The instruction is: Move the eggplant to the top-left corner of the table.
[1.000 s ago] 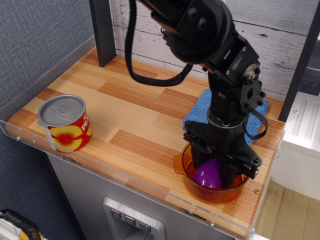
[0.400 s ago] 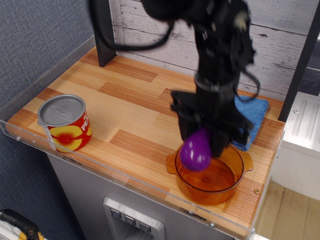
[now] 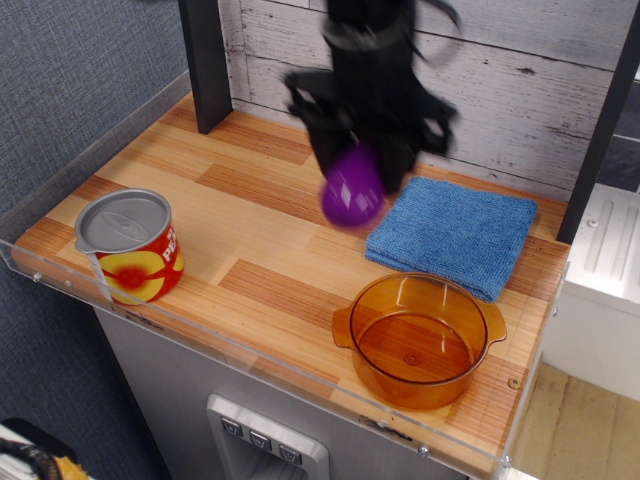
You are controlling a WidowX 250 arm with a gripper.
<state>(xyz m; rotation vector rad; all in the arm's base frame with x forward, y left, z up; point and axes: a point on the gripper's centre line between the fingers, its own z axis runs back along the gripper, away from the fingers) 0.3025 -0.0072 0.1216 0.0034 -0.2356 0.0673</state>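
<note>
A moment ago I hung over the orange pot (image 3: 420, 338) at the near right with the eggplant (image 3: 353, 190) just above its rim. Since then I have carried it up and away to the left, and the pot now sits bare and uncovered beside the blue cloth (image 3: 454, 233). My arm comes down from the far edge, wrist pointing straight at the worktop (image 3: 250, 225), blurred with motion. My jaws (image 3: 356, 165) are closed on the eggplant's upper end, and it hangs in the air above the middle of the worktop, left of the cloth. Its long axis runs vertical, fat rounded end down; the stem is hidden in my grip. The red can (image 3: 130, 245) stands untouched at the near left.
</note>
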